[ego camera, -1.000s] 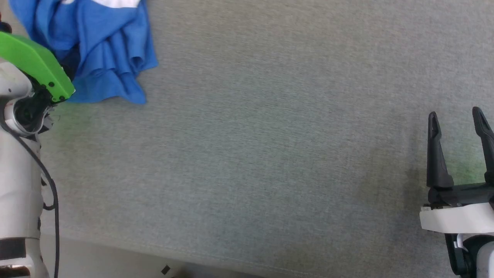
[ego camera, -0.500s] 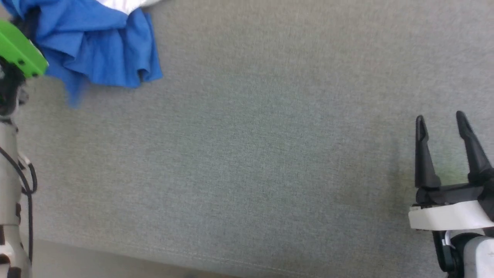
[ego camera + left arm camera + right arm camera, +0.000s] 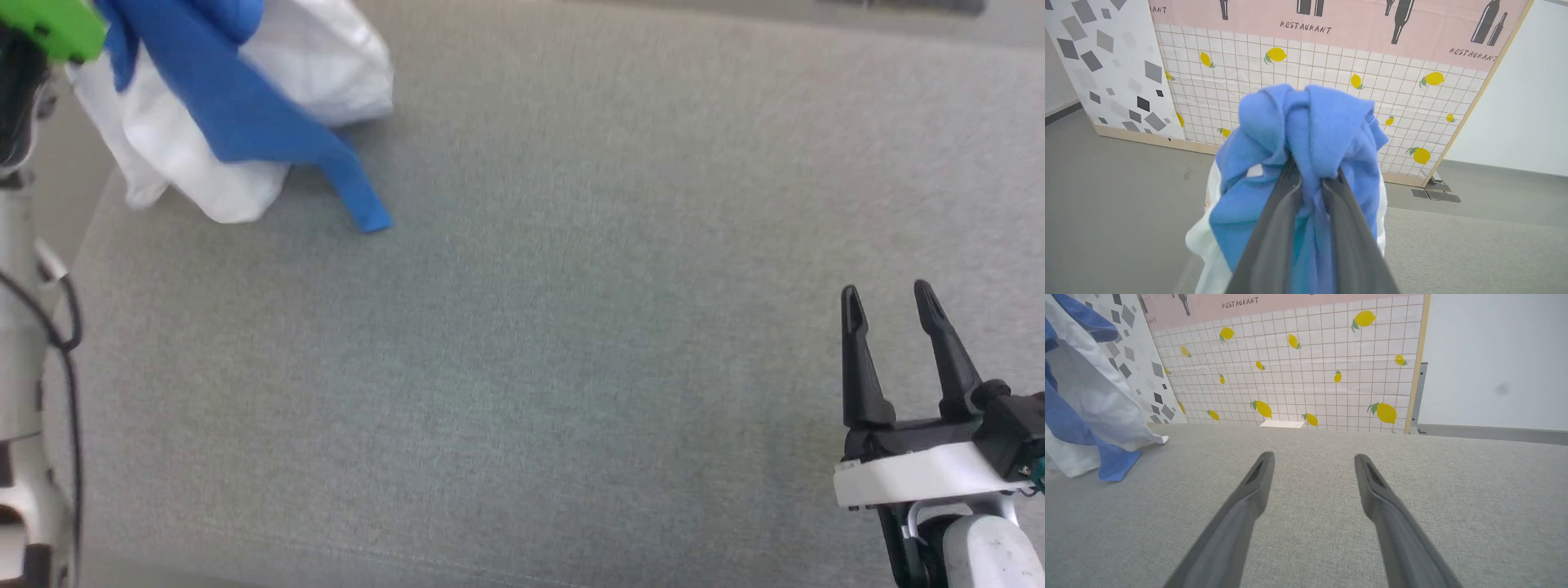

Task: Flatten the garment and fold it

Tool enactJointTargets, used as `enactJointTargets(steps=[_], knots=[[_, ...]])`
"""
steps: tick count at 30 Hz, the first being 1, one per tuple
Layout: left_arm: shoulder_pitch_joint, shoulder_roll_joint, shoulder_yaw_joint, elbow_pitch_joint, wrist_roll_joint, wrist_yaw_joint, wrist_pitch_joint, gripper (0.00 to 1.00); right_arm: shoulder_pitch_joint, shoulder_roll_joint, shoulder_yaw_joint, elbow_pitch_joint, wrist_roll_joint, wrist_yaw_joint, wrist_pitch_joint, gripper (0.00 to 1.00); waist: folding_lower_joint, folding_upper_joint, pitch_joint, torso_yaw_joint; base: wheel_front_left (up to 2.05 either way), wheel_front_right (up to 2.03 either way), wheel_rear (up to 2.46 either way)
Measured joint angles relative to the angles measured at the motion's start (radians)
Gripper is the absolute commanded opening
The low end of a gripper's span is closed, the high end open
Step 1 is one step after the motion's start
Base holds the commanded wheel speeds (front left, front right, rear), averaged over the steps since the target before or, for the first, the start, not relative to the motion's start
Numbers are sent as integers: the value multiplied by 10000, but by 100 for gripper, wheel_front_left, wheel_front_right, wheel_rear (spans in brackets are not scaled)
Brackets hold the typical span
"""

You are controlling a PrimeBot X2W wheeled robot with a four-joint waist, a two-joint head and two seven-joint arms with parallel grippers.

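Grey woven cloth covers the table [image 3: 571, 343], and behind its far edge stands a backdrop panel [image 3: 1310, 367] of white tiles printed with lemons.

The left gripper [image 3: 1310, 171] is clenched on the garment [image 3: 1306, 122]. Its two dark fingers lie almost parallel with a thick wad of blue cloth pinched between them and bulging over their tips. In the head view the fingers are cut off by the top edge, and the arm's green cover [image 3: 57, 24] sits in the upper left corner.

The garment [image 3: 245, 122] hangs bunched from that grip over the table's far left corner, its long axis running from the gripper down toward the cloth surface. White folds hang over the table. One blue band slants away from the left edge toward the middle, its tip hanging down. Neck opening, hem and the second sleeve cannot be made out in the crumple.

The right gripper [image 3: 886, 298] is released, fingers spread with nothing between them, low over bare cloth near the table's right edge, well apart from the garment.
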Motion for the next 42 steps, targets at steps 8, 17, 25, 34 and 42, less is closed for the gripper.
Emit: enactJointTargets(steps=[8,17,25,34,42], knots=[[-720,-1312,-635,-1312,-219,500,451,0,424,-2,-267,309,322,0,-109,100,0,0,-1110,-282,0,0,0],[-1268,-2976,-1354,-2098,-349,1264,623,0,475,0,-213,345,610,0,-134,100,0,0,-1757,-951,0,0,0],[-1061,-3804,-2349,-2341,-435,1567,268,0,473,-4,-485,228,706,0,-136,100,0,0,-1817,-1613,0,0,0],[1189,-3988,-4059,-2226,-1076,2656,-1787,0,418,-4,-754,79,725,0,-136,100,0,0,-1091,-1911,0,0,0],[2749,-3986,-5501,1478,-581,2805,-2715,0,-79,-4,-476,19,727,0,-136,100,0,1,-103,-2059,0,0,0]])
